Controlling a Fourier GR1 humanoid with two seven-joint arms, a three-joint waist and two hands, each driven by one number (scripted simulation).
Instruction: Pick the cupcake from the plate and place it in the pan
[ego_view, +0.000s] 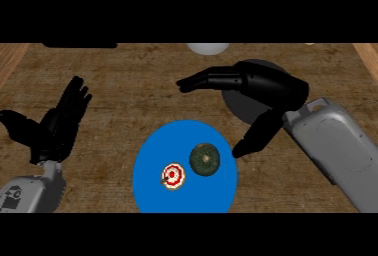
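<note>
Our right black hand hovers spread, thumb hanging down, above the dark round pan beyond the blue oval plate's far right edge. The red-and-white cupcake sits untouched near the plate's centre beside a round green item; we judge grasping comes next, calling for lowering toward it. Our left hand rests open at the counter's left edge.

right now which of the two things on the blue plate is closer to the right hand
The dark green round one. It lies on the plate toward the right hand, just beside its thumb; the red-and-white cupcake sits farther left and lower.
</note>
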